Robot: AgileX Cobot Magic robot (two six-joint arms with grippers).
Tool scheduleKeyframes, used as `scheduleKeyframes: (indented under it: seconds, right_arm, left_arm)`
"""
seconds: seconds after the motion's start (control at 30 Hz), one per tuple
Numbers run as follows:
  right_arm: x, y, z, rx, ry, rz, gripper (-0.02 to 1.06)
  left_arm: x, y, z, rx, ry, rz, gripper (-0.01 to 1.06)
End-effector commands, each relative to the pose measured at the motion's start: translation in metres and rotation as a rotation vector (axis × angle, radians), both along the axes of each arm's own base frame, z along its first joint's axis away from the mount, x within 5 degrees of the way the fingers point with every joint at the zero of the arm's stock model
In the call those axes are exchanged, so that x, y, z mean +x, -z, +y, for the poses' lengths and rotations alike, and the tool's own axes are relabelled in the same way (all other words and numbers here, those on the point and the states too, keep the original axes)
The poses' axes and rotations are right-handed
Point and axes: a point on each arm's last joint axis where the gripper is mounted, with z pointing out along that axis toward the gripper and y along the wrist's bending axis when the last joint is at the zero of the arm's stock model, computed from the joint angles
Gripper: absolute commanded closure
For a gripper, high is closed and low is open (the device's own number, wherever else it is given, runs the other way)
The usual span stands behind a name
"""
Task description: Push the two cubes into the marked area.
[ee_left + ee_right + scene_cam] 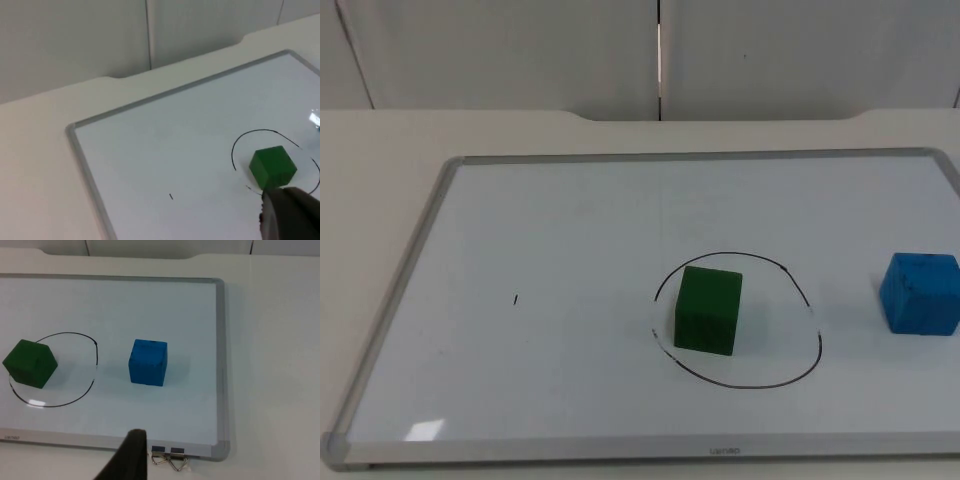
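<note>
A green cube [708, 311] sits inside the black hand-drawn circle [740, 385] on the whiteboard [400, 300], toward the circle's left side. To the right of the circle, and outside it, a blue cube [920, 292] rests near the board's right edge. In the left wrist view my left gripper [290, 215] is held high, well away from the green cube [273, 167]. In the right wrist view my right gripper [131, 460] is over the board's front edge, with the blue cube [148, 362] ahead of it and the green cube [30, 363] further off in the circle [95, 352].
The whiteboard has a raised metal frame [650, 157] all round. A short pen mark [516, 299] is on its left half. Two binder clips [167, 457] are fixed to the front edge near the right corner. A grey partition wall [520, 50] stands behind the table.
</note>
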Motion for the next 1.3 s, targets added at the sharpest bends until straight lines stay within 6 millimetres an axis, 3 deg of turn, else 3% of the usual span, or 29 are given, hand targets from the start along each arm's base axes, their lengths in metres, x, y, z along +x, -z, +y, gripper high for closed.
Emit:
scheduleKeyframes:
  seconds: [0.0,0.1,0.27,0.4,0.57,0.63,1.07,1.27]
  right_arm:
    - [0.000,0.000,0.000,-0.003,0.005,-0.008,-0.01]
    - [0.000,0.000,0.000,-0.003,0.005,-0.008,-0.01]
    - [0.000,0.000,0.000,-0.003,0.005,-0.008,-0.01]
    - [0.000,0.000,0.000,-0.003,0.005,-0.008,-0.01]
    - [0.000,0.000,0.000,-0.003,0.005,-0.008,-0.01]
    - [0.000,0.000,0.000,-0.003,0.005,-0.008,-0.01]
    - [0.000,0.000,0.000,-0.003,0.005,-0.008,-0.01]
    - [0.000,0.000,0.000,-0.004,0.001,-0.008,-0.01]
  left_arm:
    - [-0.009,0.002,0.005,-0.004,-0.019,-0.009,1.05]
    - [-0.018,0.005,0.007,-0.008,-0.017,-0.011,1.05]
    - [-0.035,0.048,0.012,0.014,-0.011,0.055,1.05]
    - [-0.047,0.066,0.016,0.018,-0.007,0.054,1.05]
    - [-0.068,0.066,0.022,-0.011,-0.004,-0.037,1.05]
    - [-0.076,0.072,0.026,0.020,-0.003,0.001,1.05]
    - [-0.079,0.077,0.030,0.069,-0.029,0.060,1.05]
    - [-0.071,0.081,0.031,0.059,-0.076,0.029,1.05]
